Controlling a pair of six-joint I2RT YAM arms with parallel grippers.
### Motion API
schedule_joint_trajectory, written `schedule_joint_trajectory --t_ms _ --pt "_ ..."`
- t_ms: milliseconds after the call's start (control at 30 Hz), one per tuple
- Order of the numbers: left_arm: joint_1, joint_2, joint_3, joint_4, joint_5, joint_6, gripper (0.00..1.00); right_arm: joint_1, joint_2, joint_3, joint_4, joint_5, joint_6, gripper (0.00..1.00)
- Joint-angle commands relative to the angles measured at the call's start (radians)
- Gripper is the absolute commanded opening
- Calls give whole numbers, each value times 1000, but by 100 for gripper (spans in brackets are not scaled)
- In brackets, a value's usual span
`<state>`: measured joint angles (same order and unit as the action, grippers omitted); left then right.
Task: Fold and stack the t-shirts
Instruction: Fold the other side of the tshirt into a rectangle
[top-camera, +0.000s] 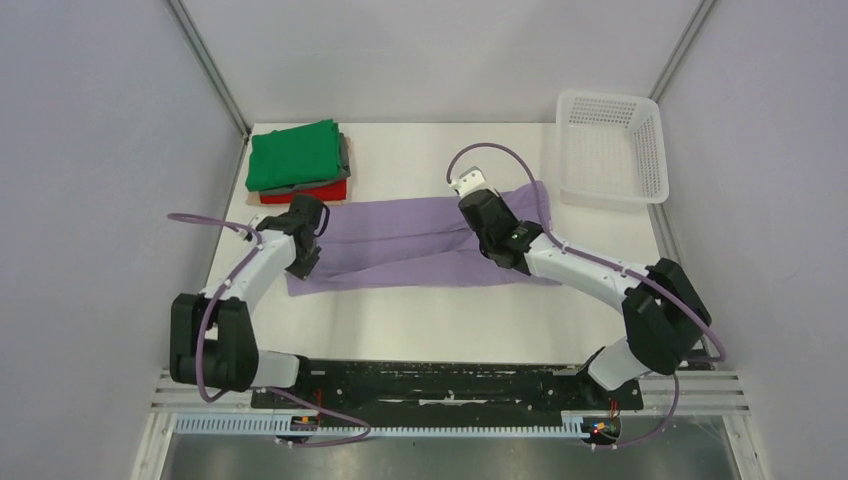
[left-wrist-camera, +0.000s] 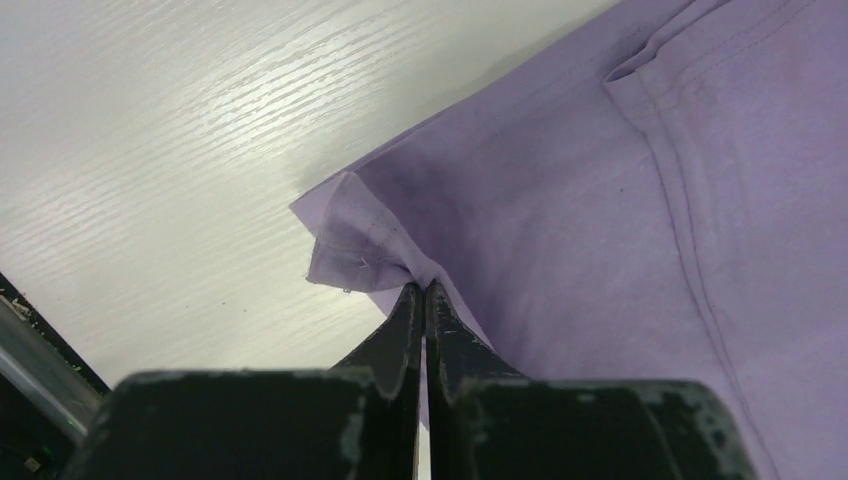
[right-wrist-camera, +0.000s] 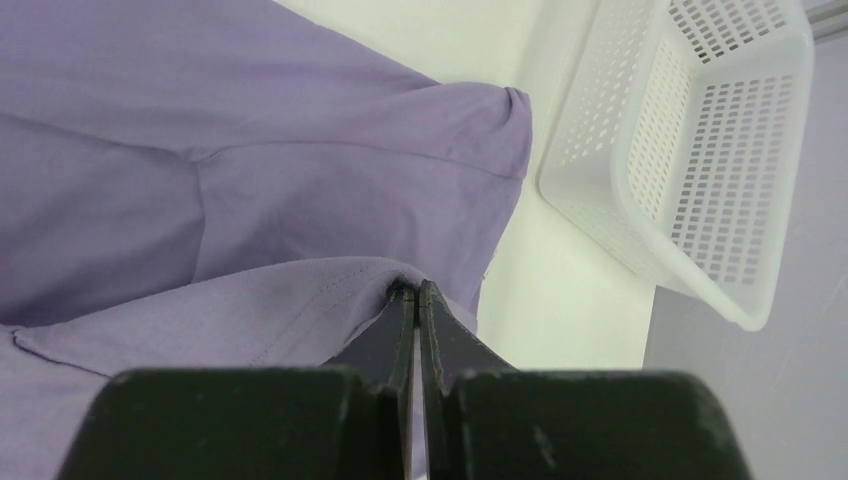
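Your white table carries everything here. The biggest cloth on it is the lavender t-shirt, lying as a long band across the middle between your two arms. Its right end is just beside the white mesh basket, which stands at the far right corner. At the far left corner you have a stack of folded shirts: the green t-shirt on top, the grey t-shirt under it, and the red t-shirt lower still. The stack sits just beyond the lavender shirt's left end. Your left gripper has its fingers pressed together on a hemmed corner of the lavender t-shirt, which puckers at the tips. Your right gripper is likewise pinched on a raised fold near that shirt's right end.
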<state>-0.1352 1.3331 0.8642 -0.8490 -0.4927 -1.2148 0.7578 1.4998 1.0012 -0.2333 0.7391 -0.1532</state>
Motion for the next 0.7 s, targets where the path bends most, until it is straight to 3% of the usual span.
schedule_joint_trajectory --t_ms 0,133,333,433,533,567,667 --pt "20 91 85 24 -61 48 3 -45 85 99 56 -27 -56 0" --pt "33 197 162 38 -50 92 10 -87 200 187 61 -52 -81 0" --pt "49 328 269 71 -29 174 67 -164 395 333 152 -95 -134 11" --pt "56 331 320 59 -17 199 90 -205 497 492 86 -78 -134 60" --pt "55 272 295 82 3 214 100 -210 488 518 50 6 -123 91" --pt "55 247 275 105 19 228 100 -210 458 481 58 17 -105 98" --pt "55 175 217 166 100 287 100 -215 317 305 108 -68 -6 98"
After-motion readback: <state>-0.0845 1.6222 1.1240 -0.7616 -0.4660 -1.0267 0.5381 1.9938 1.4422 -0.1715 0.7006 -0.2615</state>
